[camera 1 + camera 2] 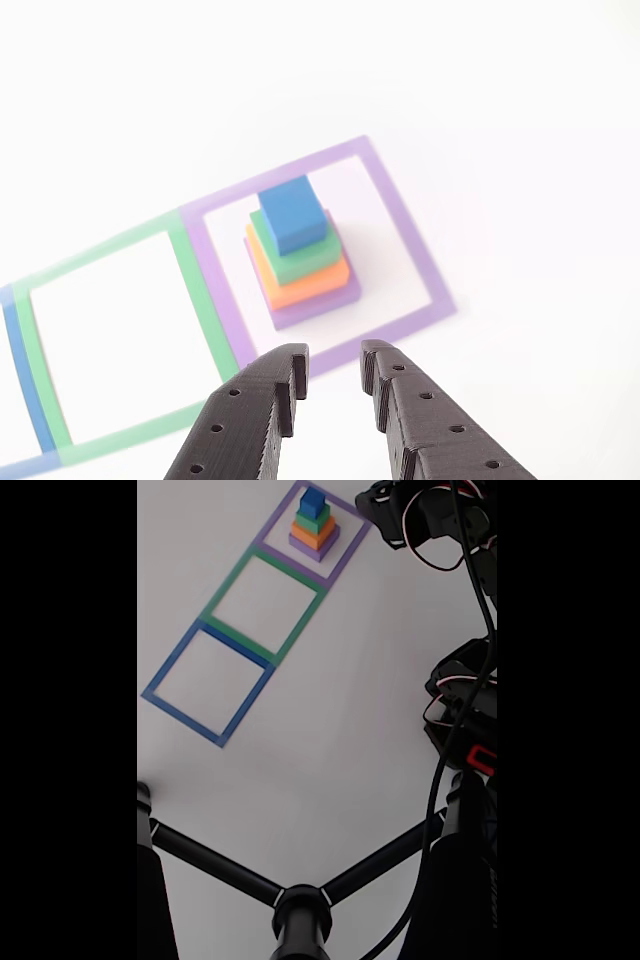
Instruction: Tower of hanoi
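The tower of hanoi [300,258] stands stacked inside the purple square outline [405,235]: a blue cube [293,213] on top, then a green block [300,255], an orange block [305,285] and a purple slab [320,305] at the bottom. In the fixed view the same tower [314,525] sits at the top, inside the purple outline. My black gripper [335,365] is open, its two fingertips just short of the tower's near side, with nothing between them. In the fixed view the gripper [372,502] is to the right of the tower.
A green square outline [110,335] adjoins the purple one, and a blue outline [208,680] follows in a row. The arm and its cables [465,680] run down the right side. A black tripod-like stand [300,905] crosses the bottom of the fixed view.
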